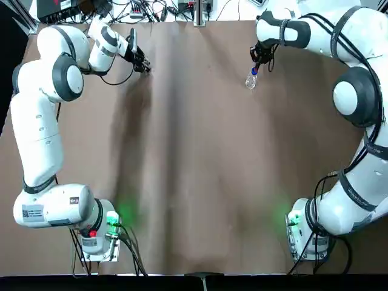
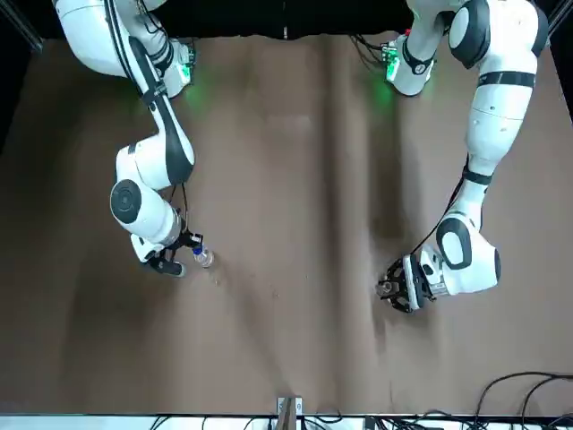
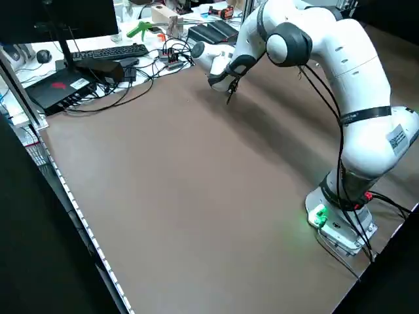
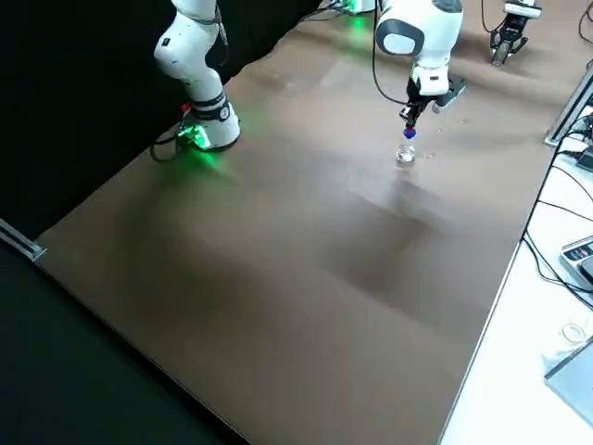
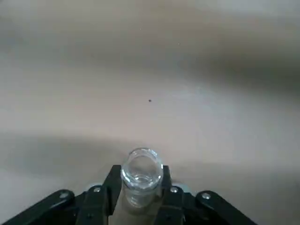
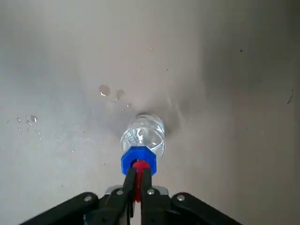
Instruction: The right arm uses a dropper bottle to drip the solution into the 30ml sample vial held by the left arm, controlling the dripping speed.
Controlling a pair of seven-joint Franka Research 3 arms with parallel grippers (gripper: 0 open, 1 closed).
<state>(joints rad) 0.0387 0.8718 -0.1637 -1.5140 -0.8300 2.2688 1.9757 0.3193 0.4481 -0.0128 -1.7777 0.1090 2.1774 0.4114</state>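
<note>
We count two white jointed robot arms, the cable-strapped right arm [image 1: 351, 91] and the smooth left arm [image 1: 42, 115]. We also count one clear glass dropper bottle with a blue collar and red top [image 6: 142, 140] and one slim clear glass vial [image 5: 141, 171].

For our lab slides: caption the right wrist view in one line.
Right gripper pinches the red top of the dropper bottle; droplets dot the brown table.

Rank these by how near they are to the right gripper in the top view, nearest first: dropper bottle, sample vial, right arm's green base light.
1. The dropper bottle: pinched by its red top in the right gripper, at the table's far right.
2. The sample vial: across the table's far edge, in the left gripper.
3. The right arm's green base light: near edge, right side.
</note>
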